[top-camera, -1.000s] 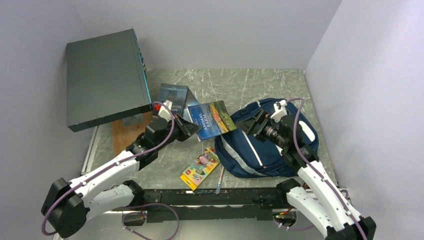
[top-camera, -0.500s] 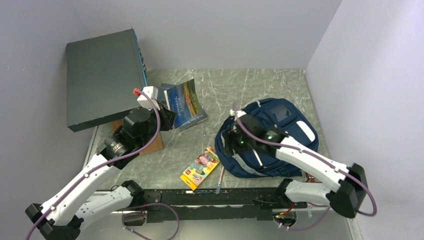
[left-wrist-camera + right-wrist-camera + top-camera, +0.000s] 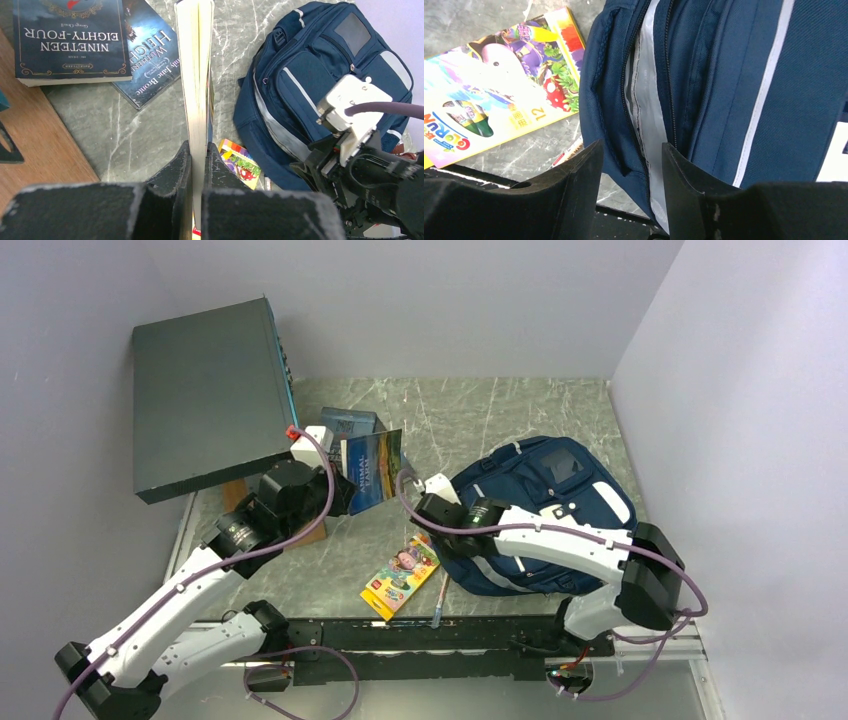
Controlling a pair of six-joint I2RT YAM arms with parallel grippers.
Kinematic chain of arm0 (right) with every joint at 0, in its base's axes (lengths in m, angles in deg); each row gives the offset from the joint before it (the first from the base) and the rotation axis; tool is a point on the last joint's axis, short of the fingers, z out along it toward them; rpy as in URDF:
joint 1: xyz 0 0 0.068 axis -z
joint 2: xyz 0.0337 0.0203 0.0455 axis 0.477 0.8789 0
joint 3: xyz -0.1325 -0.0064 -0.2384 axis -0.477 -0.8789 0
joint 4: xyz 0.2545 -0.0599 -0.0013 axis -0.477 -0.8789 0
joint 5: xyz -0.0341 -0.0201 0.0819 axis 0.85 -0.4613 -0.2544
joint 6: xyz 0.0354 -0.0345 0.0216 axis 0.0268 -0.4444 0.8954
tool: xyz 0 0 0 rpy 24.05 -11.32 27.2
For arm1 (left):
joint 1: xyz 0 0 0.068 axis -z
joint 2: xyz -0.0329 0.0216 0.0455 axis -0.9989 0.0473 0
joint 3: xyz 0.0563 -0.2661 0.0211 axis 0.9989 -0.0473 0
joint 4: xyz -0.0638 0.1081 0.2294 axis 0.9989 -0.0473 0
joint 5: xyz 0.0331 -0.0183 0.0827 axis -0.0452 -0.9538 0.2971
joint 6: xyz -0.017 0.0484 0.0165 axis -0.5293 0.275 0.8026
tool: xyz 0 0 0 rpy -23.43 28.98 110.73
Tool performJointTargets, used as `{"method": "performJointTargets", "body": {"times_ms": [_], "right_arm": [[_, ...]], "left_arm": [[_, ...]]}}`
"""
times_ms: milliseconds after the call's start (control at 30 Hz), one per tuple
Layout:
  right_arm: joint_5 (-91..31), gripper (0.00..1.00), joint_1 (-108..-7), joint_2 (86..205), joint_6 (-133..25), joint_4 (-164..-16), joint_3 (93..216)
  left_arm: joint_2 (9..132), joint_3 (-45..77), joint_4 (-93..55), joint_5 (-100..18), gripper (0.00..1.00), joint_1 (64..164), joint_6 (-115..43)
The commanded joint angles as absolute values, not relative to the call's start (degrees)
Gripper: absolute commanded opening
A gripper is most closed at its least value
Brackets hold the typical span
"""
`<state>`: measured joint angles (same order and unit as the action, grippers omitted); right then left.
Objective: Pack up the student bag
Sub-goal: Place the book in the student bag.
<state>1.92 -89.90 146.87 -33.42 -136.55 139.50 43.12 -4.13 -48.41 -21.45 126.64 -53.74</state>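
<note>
— What stands around you?
— Three plain walls, pale lilac-grey: a back wall (image 3: 430, 310), a left wall (image 3: 60, 490) and a right wall (image 3: 740, 440).
— And below?
— A grey-green marbled surface (image 3: 480, 410) veined with white. On my left a brown wooden board (image 3: 245, 505) lies on it. A big dark flat box (image 3: 205, 390) sits tilted over the board, by the left wall. I see soft, even light and faint shadows.

Left arm (image 3: 190, 585) and right arm (image 3: 560, 537): white link shells, black joint housings; purple cable (image 3: 385, 106) looped along each; white connector block (image 3: 350, 97) at wrist, red tab on left; fingers (image 3: 574, 192) matte black, wedge-shaped.
</note>
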Motion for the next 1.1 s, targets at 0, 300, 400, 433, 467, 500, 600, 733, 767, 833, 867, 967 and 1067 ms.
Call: {"method": "performJointTargets", "body": {"times_ms": [0, 300, 400, 433, 467, 500, 600, 733, 767, 833, 867, 967, 1067], "right_arm": [[7.8, 0.50, -91.1, 143.9, -32.9, -138.2, 142.7], [2.9, 0.56, -86.5, 139.3, -33.3, -133.5, 136.9], [1.1, 0.54, -86.6, 141.4, -32.7, -133.7, 136.4], [0.7, 0.53, -86.7, 141.8, -32.6, -133.3, 136.1], [0.4, 0.53, -86.8, 142.2, -32.6, -133.0, 135.8], [0.5, 0.52, -86.8, 142.4, -32.5, -133.0, 135.7], [2.3, 0.48, -86.9, 143.8, -32.5, -133.8, 136.1], [5.0, 0.43, -87.2, 147.1, -33.2, -136.0, 137.6], [5.4, 0.41, -87.3, 147.9, -33.4, -136.4, 137.9], [6.0, 0.39, -87.5, 149.6, -34.1, -136.5, 138.2], [6.6, 0.39, -87.5, 150.2, -34.4, -136.4, 138.2], [9.7, 0.27, -87.5, 152.0, -34.3, -137.7, 139.2], [17.8, 0.03, -87.6, 152.7, -31.7, -143.0, 143.2]], "left_arm": [[42.9, -2.9, -43.4, -22.6, 0.00, 126.6, -52.8], [43.1, -3.4, -42.8, -25.0, 0.00, 126.6, -53.4], [42.8, -3.8, -42.4, -25.2, 0.00, 126.6, -53.4], [42.7, -4.0, -42.2, -25.3, 0.00, 126.5, -53.5], [42.8, -4.0, -42.2, -25.3, 0.00, 126.6, -53.5], [42.9, -4.0, -42.1, -25.3, 0.00, 126.5, -53.5], [43.4, -3.6, -42.5, -25.3, 0.00, 126.5, -53.5], [43.6, -3.3, -42.2, -25.7, 0.00, 126.6, -53.5], [43.6, -3.3, -42.2, -25.8, 0.00, 126.5, -53.5], [43.7, -3.2, -42.4, -25.8, 0.00, 126.5, -53.5], [43.7, -3.2, -42.5, -25.8, 0.00, 126.6, -53.5], [43.7, -3.0, -42.9, -25.4, 0.00, 126.6, -53.5], [43.5, -2.7, -43.3, -25.4, 0.00, 126.6, -53.4]]}}
